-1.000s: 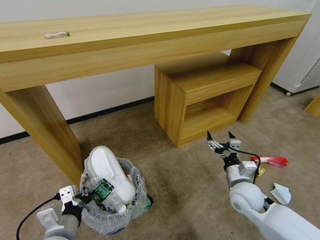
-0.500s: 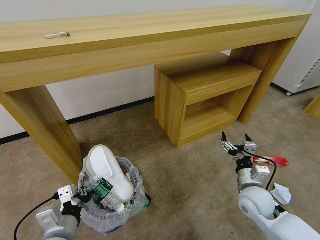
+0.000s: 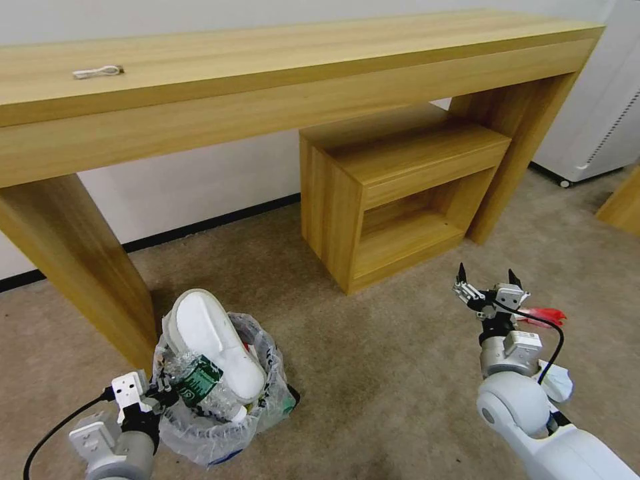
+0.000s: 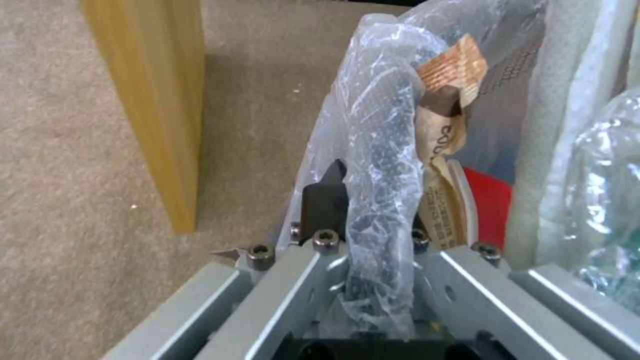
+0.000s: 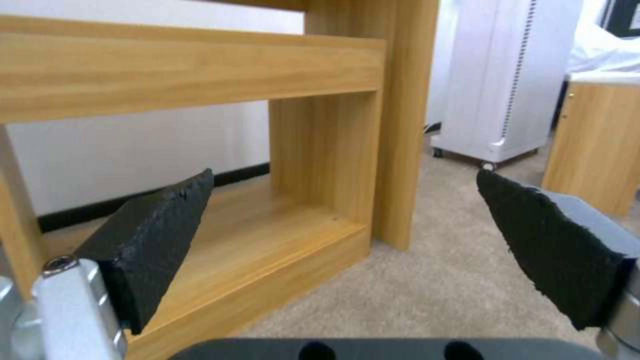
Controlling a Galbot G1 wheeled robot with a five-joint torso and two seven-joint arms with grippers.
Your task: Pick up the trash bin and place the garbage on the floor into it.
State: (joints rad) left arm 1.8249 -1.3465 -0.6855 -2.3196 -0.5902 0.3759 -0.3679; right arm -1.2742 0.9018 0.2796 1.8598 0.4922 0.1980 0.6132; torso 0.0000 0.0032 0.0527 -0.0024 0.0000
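Between the earlier frames and this one, my right end effector (image 3: 487, 278) has travelled rightward over the floor (image 3: 373, 347), and the head camera has turned a little, so the table (image 3: 280, 73) sits shifted left in the picture. I read the right end effector's black fingers (image 5: 157, 235) as spread wide with nothing between them; it hovers above the carpet just beside a red wrapper (image 3: 541, 315). White paper (image 3: 559, 381) lies near the same arm, partly hidden behind it. My left end effector (image 3: 159, 393) is clamped on the bag-covered rim of the trash bin (image 3: 220, 427), which stands beside the table's left leg (image 3: 80, 267); the left wrist view shows crinkled clear plastic (image 4: 380, 165) pinched between the fingers (image 4: 325, 200). Inside the bin I see a white slipper (image 3: 213, 343) sticking up and a crushed plastic bottle with a green label (image 3: 197, 387). A small wooden shelf unit (image 3: 393, 193) stands under the table.
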